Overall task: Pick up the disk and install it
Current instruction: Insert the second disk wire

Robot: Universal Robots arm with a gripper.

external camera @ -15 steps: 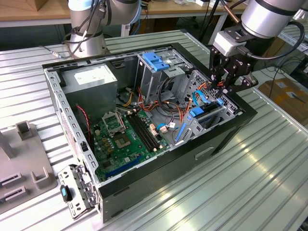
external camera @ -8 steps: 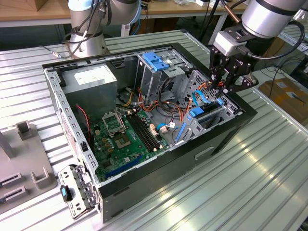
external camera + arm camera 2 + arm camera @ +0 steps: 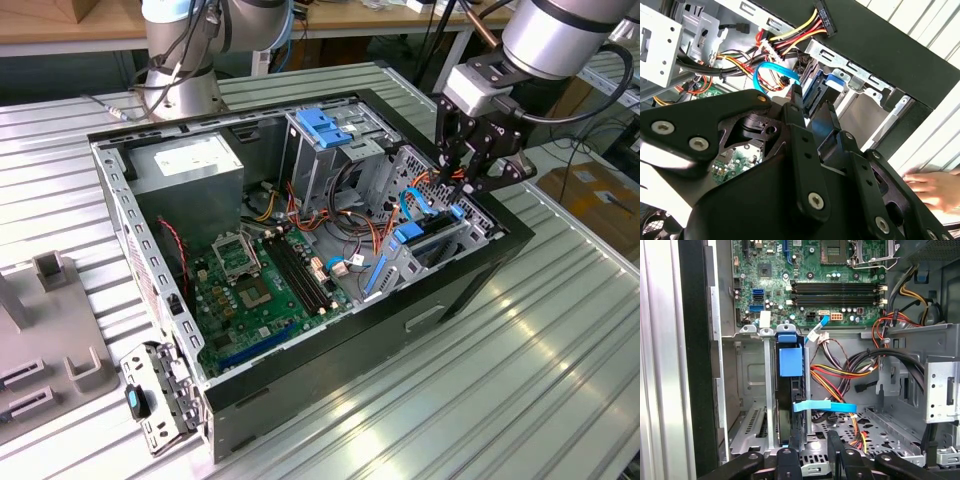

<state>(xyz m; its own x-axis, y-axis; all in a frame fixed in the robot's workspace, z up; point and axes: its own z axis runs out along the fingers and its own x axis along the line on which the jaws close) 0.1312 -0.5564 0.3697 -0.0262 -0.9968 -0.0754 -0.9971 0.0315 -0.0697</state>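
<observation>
Standing on edge in a bay (image 3: 752,405) at the front corner of the case (image 3: 470,290), the disk (image 3: 790,390) looks slid down between the bay's metal rails, its blue frame tab (image 3: 790,361) showing at the top in the first wrist view and its blue edge (image 3: 412,232) visible in the exterior view. A light blue data cable (image 3: 824,406) crosses just beside it, and a bundle of red, yellow and black power wires (image 3: 840,377) runs close by toward the motherboard (image 3: 830,285). The pincer (image 3: 462,180) hangs directly above the disk inside the case, its black fingers (image 3: 835,450) reaching down near the bay's open end. Judging by both wrist views, the fingers stand fairly close together with a narrow gap between them, and nothing is visibly pinched; whether a fingertip touches the disk's edge cannot be told. The risks seem to lie in the tight quarters: if the disk is not fully seated, a push off its axis could jam the frame against the rails, and the blue cable or the wires could be snagged or pinched by the fingers. A person's hand (image 3: 935,185) rests on the counter (image 3: 560,330) just outside the case wall, near the arm, which is a hazard should the arm swing outward.
</observation>
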